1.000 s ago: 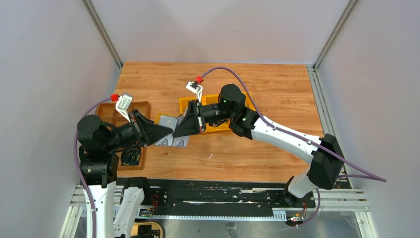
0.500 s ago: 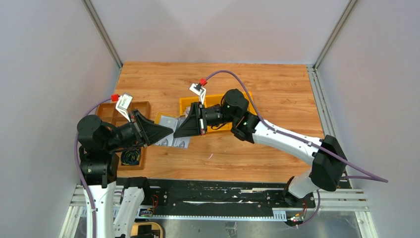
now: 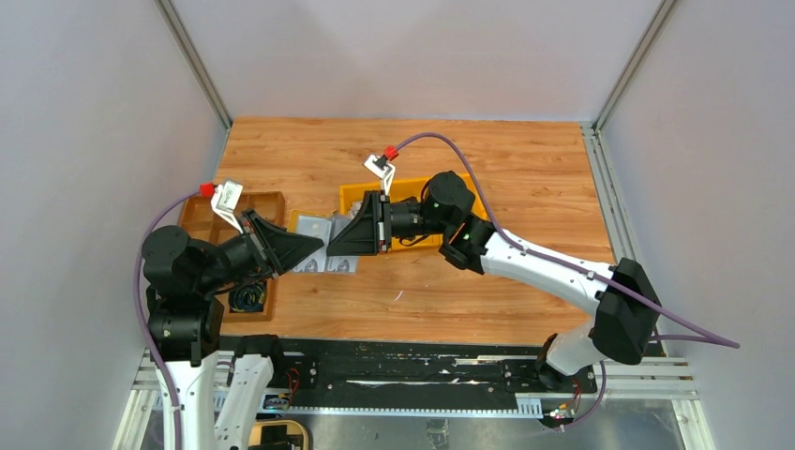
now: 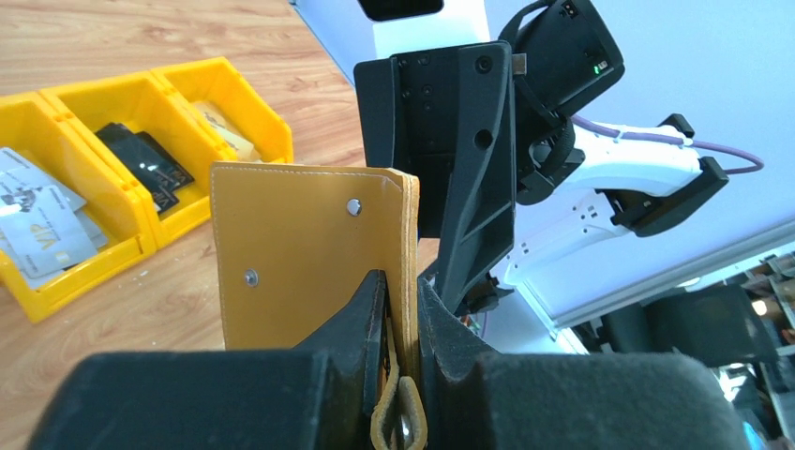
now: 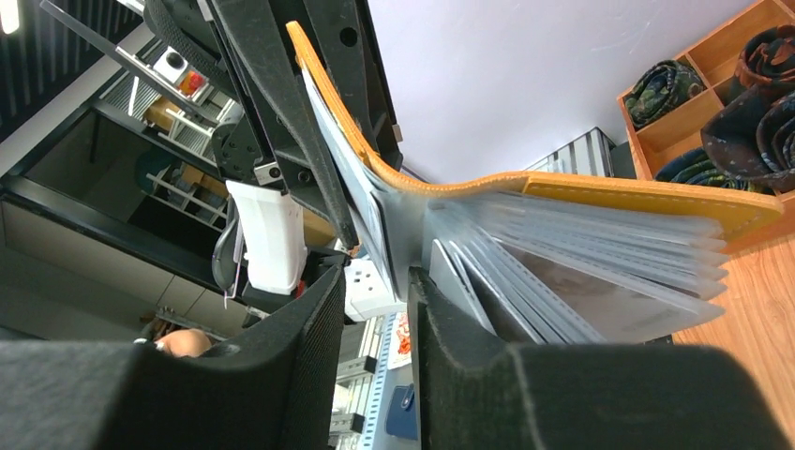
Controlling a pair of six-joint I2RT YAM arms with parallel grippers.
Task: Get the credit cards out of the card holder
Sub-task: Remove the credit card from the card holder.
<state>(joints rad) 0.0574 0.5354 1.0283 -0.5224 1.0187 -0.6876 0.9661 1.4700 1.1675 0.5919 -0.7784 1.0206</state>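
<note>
The mustard-yellow card holder (image 4: 300, 244) hangs open above the table between both arms, its cover upright with silver studs. My left gripper (image 4: 401, 286) is shut on the cover's edge beside the fold. In the right wrist view the card holder (image 5: 619, 192) fans out clear sleeves (image 5: 572, 272). My right gripper (image 5: 375, 281) stands open at the sleeves' inner ends, with a gap between its fingers; one sleeve edge rests against a finger (image 5: 441, 319). From above, the two grippers (image 3: 314, 246) (image 3: 334, 246) meet tip to tip over the holder (image 3: 314, 264). Loose credit cards (image 4: 42, 230) lie in a yellow bin.
Yellow plastic bins (image 3: 349, 197) sit just behind the right wrist, one holding a dark card (image 4: 145, 164). A brown compartment tray (image 3: 267, 199) with rolled fabric (image 5: 750, 112) stands at the left, under the left arm. Frame posts rise at the table's back corners.
The right gripper's jaws have closed and then parted again at the sleeves. The right arm's elbow drifted right, and the left wrist shifted slightly left. The left grip on the holder stayed.
</note>
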